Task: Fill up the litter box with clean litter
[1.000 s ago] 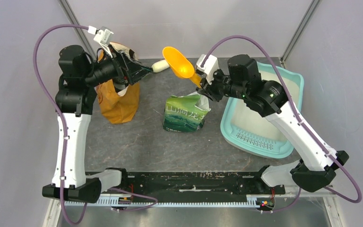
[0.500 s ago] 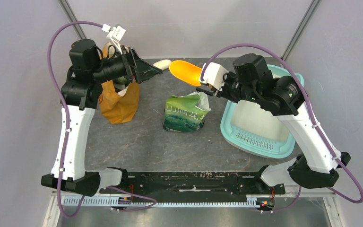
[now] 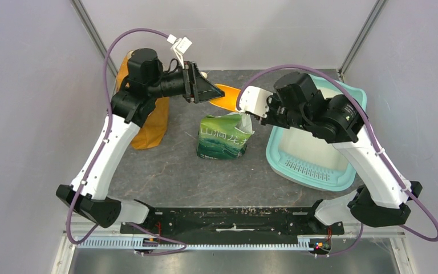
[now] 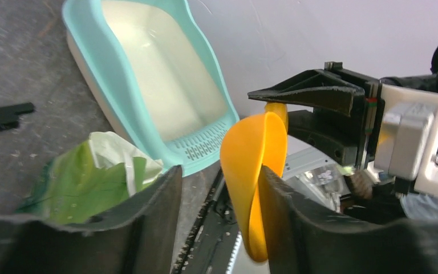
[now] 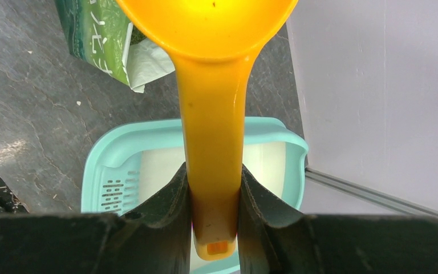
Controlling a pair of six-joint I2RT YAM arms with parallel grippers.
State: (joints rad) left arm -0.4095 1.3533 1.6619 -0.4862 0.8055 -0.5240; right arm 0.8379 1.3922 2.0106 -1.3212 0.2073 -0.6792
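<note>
The pale-turquoise litter box (image 3: 313, 169) lies at the right of the table, its whitish floor bare; it also shows as the litter box (image 4: 202, 147) and the litter box (image 5: 114, 151) in the wrist views. A little dark green litter is in view in the green bag's open mouth. My right gripper (image 3: 245, 108) (image 5: 214, 177) is shut on the handle of an orange scoop (image 5: 211, 131), holding it above the green bag (image 3: 223, 140). My left gripper (image 3: 205, 91) (image 4: 219, 177) straddles the scoop's bowl (image 4: 251, 154). Its right finger touches the bowl and a gap remains at the left finger.
An orange-tan cloth bag (image 3: 151, 123) stands at the back left, under the left arm. The open green bag (image 4: 91, 182) stands mid-table, just left of the litter box. Grey walls and metal posts close in the back and sides.
The left arm swung right from the cloth bag to the scoop's bowl and its jaws narrowed. The right gripper turned the scoop and moved it right.
</note>
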